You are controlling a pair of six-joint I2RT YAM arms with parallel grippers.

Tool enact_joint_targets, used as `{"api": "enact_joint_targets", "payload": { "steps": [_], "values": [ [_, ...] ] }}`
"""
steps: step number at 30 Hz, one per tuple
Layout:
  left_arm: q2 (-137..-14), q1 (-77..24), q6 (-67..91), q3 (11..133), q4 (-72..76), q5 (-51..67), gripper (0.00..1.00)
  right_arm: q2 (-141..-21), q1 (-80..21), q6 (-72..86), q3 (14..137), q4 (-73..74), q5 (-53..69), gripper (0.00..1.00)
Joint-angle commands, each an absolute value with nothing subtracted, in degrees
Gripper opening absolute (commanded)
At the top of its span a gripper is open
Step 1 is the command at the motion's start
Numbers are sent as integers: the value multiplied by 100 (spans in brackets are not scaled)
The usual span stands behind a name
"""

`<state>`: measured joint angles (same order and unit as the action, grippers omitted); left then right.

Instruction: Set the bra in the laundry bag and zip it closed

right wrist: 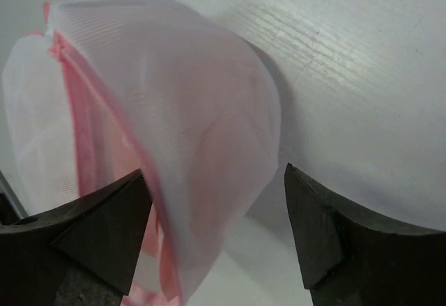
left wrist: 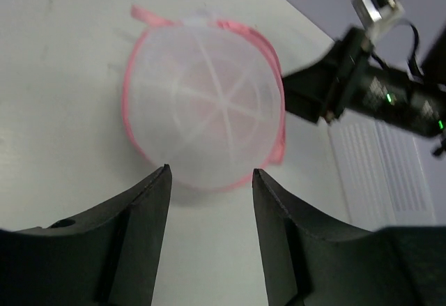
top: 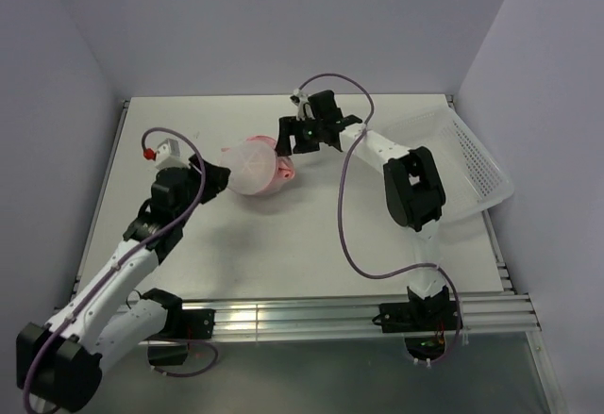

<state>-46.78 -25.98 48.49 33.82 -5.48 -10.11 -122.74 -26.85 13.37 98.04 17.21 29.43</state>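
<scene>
The left gripper [left wrist: 210,177] is hovering, fingers part open, just beside the laundry bag [left wrist: 202,104]. The pink bra [top: 284,174] is showing through it, seemingly inside. Closer in, the right gripper [right wrist: 216,180] is spread around the bag's side. A bump could send the soft bag rolling, so the zipper gets missed.

white table top [top: 283,244], white perforated plastic basket [top: 479,161] on its right side near the wall, aluminium rail [top: 302,318] along near edge, plain pale walls [top: 283,27] around
</scene>
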Motion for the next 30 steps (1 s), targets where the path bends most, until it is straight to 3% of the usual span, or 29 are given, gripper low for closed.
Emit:
{"api": "enact_joint_targets", "payload": {
  "steps": [1, 5, 12, 19, 26, 30],
  "values": [
    [-5359, -1848, 4571, 3910, 226, -677, 56, -11585, -2707, 1678, 9669, 1231, 2348, 83],
    [-5932, -1477, 4605, 3973, 509, -757, 56, -10812, -2698, 2213, 8853, 582, 1768, 94],
    [-6389, -1195, 4825, 3596, 1123, -63, 60, -9188, -2751, 3268, 6676, -990, 1109, 94],
    [-6670, -1195, 4729, 3391, 1881, 326, 62, -8288, -3831, 4595, 4291, -3204, 440, 95],
    [-7170, -1178, 4036, 4453, 1742, -299, 64, -9122, -4219, 5449, 4455, -4166, 449, 95],
    [-8295, -959, 3561, 5518, 1660, 596, 65, -9754, -4219, 5607, 5000, -4096, 213, 91]
  ]
}}
